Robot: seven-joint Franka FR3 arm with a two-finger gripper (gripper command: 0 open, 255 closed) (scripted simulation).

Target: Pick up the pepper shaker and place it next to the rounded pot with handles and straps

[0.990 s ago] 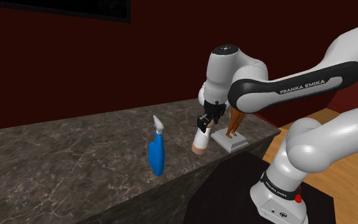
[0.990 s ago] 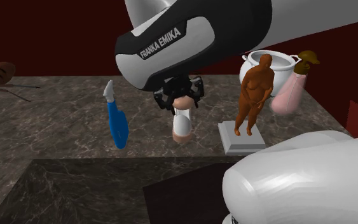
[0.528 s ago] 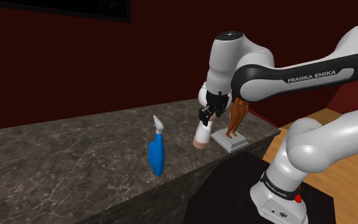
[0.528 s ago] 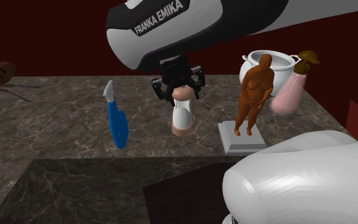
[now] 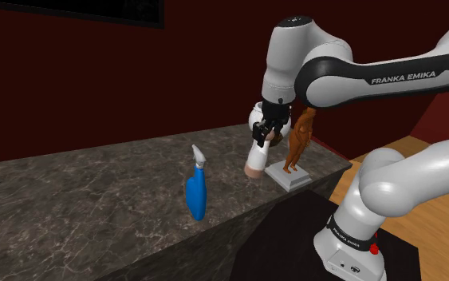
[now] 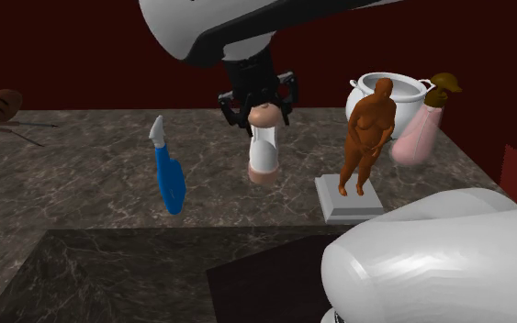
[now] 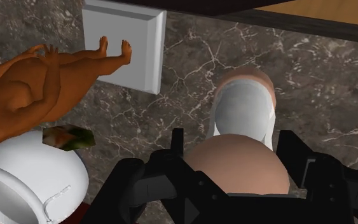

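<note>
The pepper shaker (image 6: 265, 154) is white with a tan rounded top and a tan base. My gripper (image 6: 258, 108) is shut on its top and holds it upright, a little above the dark marble counter (image 6: 91, 183). From the shoulder view, the shaker (image 5: 256, 158) hangs under the gripper (image 5: 267, 133), just left of the statue. In the wrist view, the black fingers clasp the shaker (image 7: 244, 121) at the gripper (image 7: 234, 149). The rounded white pot (image 6: 376, 90) stands at the counter's back right, behind the statue; it appears again as the pot (image 7: 31, 181) in the wrist view.
An orange-brown human statue (image 6: 366, 133) on a grey square base (image 6: 348, 200) stands close to the shaker's right. A blue spray bottle (image 6: 168, 176) stands to its left. A pink bottle with a brown cap (image 6: 419, 133) stands beside the pot. The counter's front edge is near.
The gripper has risen with the shaker in it; the shaker's base has come up off the counter. Nothing else has moved.
</note>
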